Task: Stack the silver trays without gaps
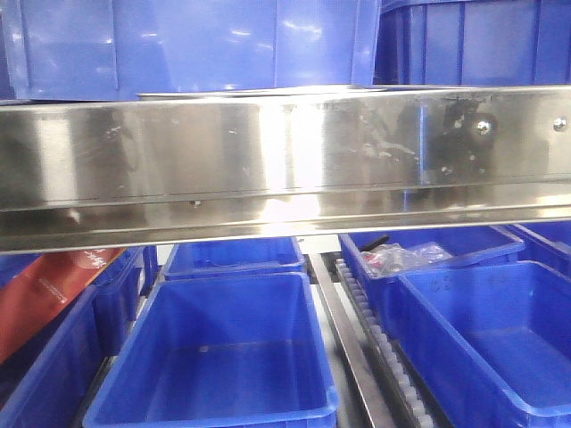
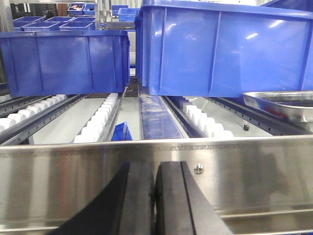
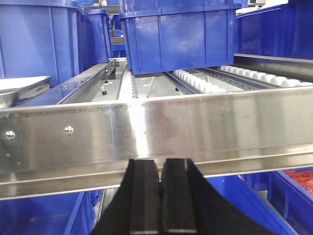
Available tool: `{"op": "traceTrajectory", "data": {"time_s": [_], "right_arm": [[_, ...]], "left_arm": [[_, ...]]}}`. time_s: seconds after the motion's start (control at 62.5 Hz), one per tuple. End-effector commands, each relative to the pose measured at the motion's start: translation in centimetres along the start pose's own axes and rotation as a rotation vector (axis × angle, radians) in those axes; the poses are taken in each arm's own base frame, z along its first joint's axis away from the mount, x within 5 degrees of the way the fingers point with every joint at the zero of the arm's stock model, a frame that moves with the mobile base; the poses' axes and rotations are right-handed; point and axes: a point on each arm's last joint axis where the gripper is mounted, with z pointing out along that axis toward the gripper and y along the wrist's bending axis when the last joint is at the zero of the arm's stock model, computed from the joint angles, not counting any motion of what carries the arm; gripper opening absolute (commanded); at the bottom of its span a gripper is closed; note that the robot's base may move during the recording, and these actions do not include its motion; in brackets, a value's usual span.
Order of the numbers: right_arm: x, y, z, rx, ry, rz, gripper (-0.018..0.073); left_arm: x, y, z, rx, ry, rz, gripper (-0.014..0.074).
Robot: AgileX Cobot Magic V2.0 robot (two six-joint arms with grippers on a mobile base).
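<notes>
A silver tray (image 2: 282,102) lies on the roller shelf at the right edge of the left wrist view, beyond the steel beam and to the right of my left gripper (image 2: 155,172). The right wrist view shows a silver tray (image 3: 22,88) at its far left, ahead and left of my right gripper (image 3: 160,167). From the front, a tray edge (image 1: 259,90) is a thin strip just above the beam. Both grippers are shut with nothing between the pads and sit low in front of the beam. Neither appears in the front view.
A wide polished steel beam (image 1: 285,160) with screws crosses every view. Blue bins (image 2: 215,49) stand on the roller tracks (image 2: 100,120) behind it. More blue bins (image 1: 219,357) sit on the lower level, one holding a red package (image 1: 45,294).
</notes>
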Motion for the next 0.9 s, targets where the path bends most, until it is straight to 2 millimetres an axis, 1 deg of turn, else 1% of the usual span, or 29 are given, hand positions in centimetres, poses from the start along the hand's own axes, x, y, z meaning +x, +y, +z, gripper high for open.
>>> {"op": "traceTrajectory", "data": {"time_s": [0.0,0.704,0.88], "right_arm": [[-0.3,0.0,0.0,0.000,-0.027,-0.005,-0.0079],[-0.3,0.0,0.0,0.001,-0.030,-0.005,-0.0079],[-1.8,-0.1,-0.2,0.009,-0.199,-0.004,-0.0079]], "left_arm": [[-0.3,0.0,0.0,0.007,-0.026,-0.007,0.0004],[-0.3,0.0,0.0,0.007,-0.026,-0.007,0.0004],[-0.3,0.0,0.0,0.007,-0.026,-0.007,0.0004]]}}
